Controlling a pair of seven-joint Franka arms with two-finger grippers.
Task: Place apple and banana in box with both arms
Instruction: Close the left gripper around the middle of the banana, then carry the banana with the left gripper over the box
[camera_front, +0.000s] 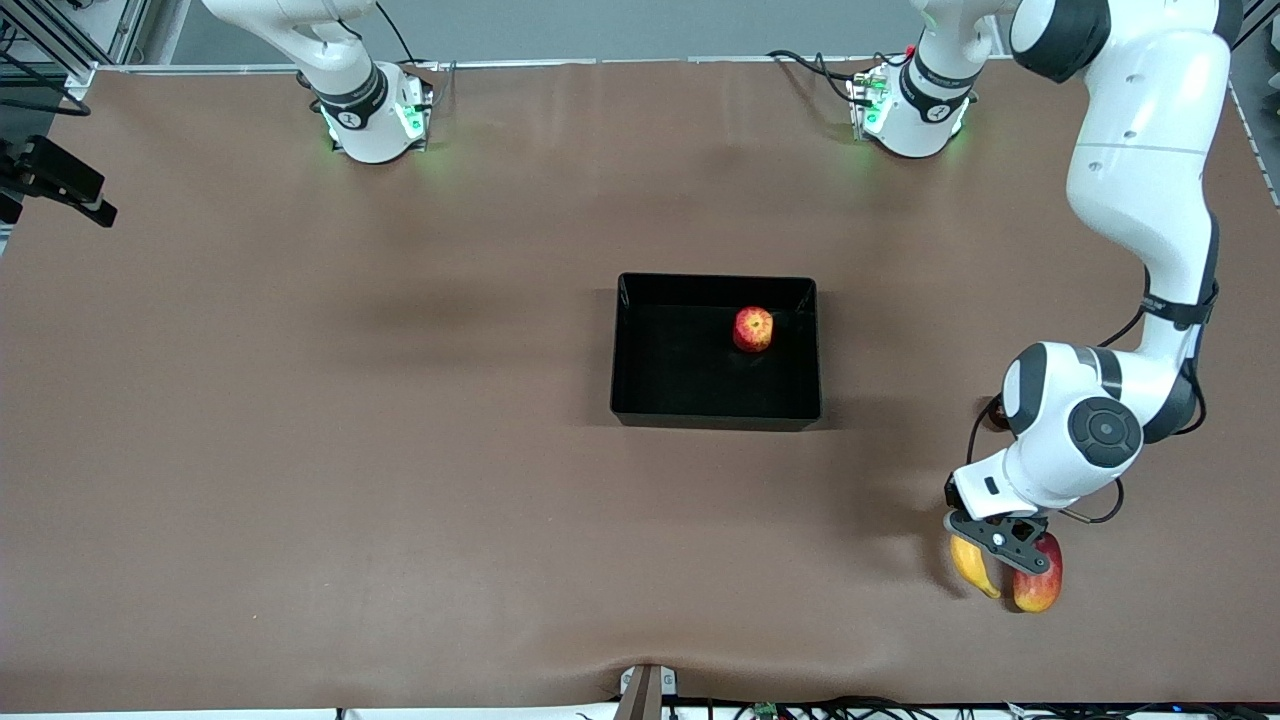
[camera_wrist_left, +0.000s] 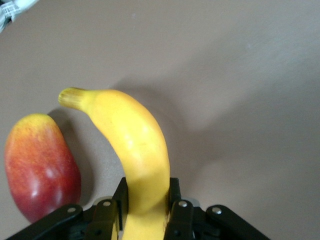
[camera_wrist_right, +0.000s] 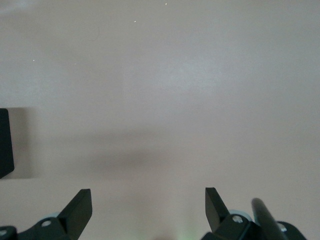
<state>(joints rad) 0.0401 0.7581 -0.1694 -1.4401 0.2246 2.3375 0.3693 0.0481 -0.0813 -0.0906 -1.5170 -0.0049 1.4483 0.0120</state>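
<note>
**Operator:** Where is the banana relative to the left gripper?

**Technician:** You will find the left gripper low over the table's left-arm end, near the front camera. The banana sits between its fingers, which are closed against the fruit's sides at one end. The rest of the banana extends out ahead of the fingers, ending in the stem tip. It is raised off the table.

**Operator:** What lies next to it?

**Technician:** A mango lies just beside the banana. Your left gripper does not hold it. A small dark fruit shows partly past the left arm, farther from the front camera.

**Operator:** And the box, the apple?

**Technician:** The box stands mid-table, well apart from the left gripper. The apple already rests inside it.

**Operator:** The right gripper?

**Technician:** The right arm waits. Its gripper hangs over bare table with fingers spread wide, holding nothing; a box corner shows at the view's edge.
</note>
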